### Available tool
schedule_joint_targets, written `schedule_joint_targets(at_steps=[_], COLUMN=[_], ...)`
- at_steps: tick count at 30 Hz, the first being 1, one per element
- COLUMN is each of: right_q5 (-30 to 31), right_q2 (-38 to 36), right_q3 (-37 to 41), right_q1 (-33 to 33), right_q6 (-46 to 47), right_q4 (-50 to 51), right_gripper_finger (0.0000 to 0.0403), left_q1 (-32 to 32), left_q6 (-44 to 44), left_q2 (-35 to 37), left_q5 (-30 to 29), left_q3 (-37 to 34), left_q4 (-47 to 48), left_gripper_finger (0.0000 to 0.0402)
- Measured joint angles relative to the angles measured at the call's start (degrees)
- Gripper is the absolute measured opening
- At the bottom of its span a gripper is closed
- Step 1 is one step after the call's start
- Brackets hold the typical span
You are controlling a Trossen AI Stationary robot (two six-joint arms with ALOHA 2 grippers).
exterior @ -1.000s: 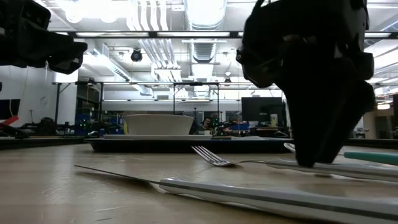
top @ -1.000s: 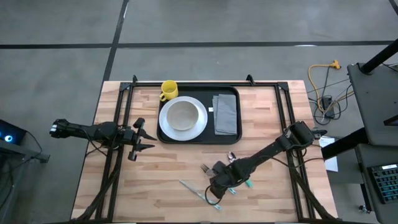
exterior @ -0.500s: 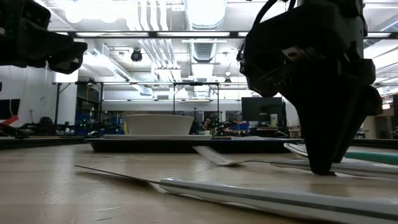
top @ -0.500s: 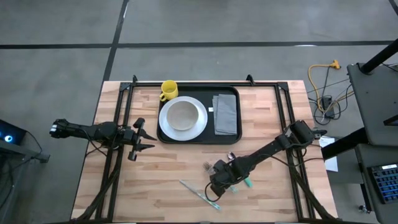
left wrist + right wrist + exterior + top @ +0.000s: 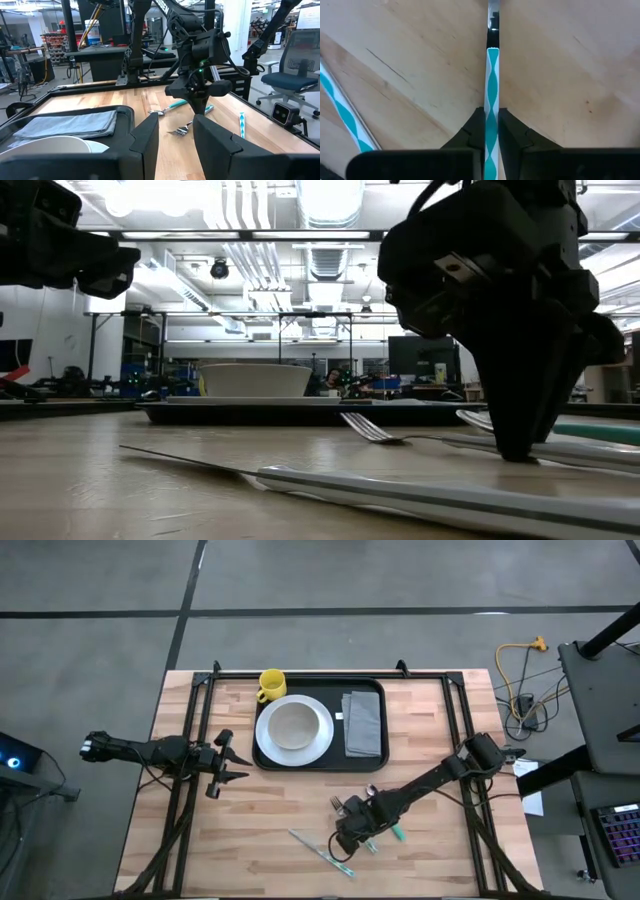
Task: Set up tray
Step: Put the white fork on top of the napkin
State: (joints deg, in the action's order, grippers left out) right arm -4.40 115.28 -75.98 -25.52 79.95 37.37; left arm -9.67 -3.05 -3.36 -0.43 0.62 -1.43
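High view: the tray (image 5: 371,754) is sitting at the table's far middle, already carrying plate (image 5: 294,728), bowl and napkin (image 5: 363,723); cutlery is remaining outside. The left gripper (image 5: 226,765) is waiting, fingers apart. Right wrist view: the right gripper (image 5: 491,131) is clamping the fork (image 5: 491,90).

Apart from partly readable lettering on the arm in the left wrist view, no text, label, brand, number or sign can be read in any view; what may be lettering on the distant room fixtures is too small to tell.
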Motion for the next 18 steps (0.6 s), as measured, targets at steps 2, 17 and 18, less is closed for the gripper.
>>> schedule_joint_targets(at_steps=[2,17,18], right_q5=[1.7,4.54,4.58], right_q2=[-0.02,-4.28,-4.47], right_q3=[-0.49,-1.54,-1.54], right_q1=[0.02,5.73,6.43], right_q6=[-2.09,-5.0,-5.86], right_q4=[-0.16,1.83,1.7], right_gripper_finger=[0.0018,0.0019,0.0019], left_q1=[-0.02,0.0,-0.02], left_q6=[0.0,0.0,0.0], left_q2=[0.0,0.0,-0.06], left_q5=[0.02,0.0,0.0], left_q3=[0.0,0.0,0.0], left_q4=[0.02,0.02,-0.02], left_gripper_finger=[0.0102,0.0102,0.0102])
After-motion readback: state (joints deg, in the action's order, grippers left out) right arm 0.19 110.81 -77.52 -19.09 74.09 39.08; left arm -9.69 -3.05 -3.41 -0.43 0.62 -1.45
